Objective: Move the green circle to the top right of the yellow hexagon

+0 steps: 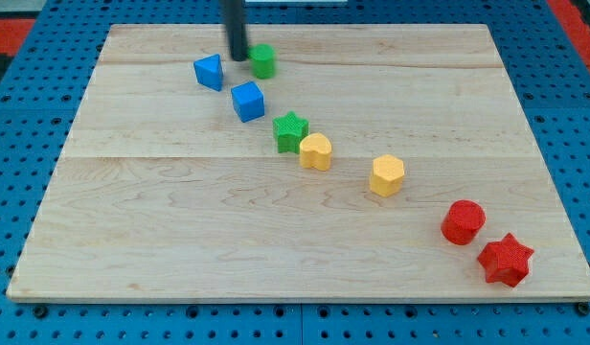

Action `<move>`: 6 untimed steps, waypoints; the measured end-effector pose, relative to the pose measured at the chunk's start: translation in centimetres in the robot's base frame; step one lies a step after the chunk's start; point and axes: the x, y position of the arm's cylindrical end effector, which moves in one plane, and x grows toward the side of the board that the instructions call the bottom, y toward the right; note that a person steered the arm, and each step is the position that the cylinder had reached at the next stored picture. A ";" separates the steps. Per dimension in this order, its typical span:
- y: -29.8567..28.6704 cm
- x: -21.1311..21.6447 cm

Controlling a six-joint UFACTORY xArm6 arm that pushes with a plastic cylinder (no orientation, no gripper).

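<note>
The green circle (263, 60) sits near the view's top, left of centre, on the wooden board (161, 240). My tip (238, 57) stands just to its left, close to or touching it. The yellow hexagon (387, 175) lies right of centre, well below and to the right of the green circle.
A blue block (209, 72) lies left of my tip and a blue cube (247, 101) just below it. A green star (290, 131) and a yellow heart (315, 151) lie between the circle and the hexagon. A red circle (463, 221) and red star (506, 259) lie at the bottom right.
</note>
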 end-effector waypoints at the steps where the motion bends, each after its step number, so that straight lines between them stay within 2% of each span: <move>1: 7.6 0.8; 2: 7.2 4.2; 4: 16.0 9.2; 6: 16.4 11.8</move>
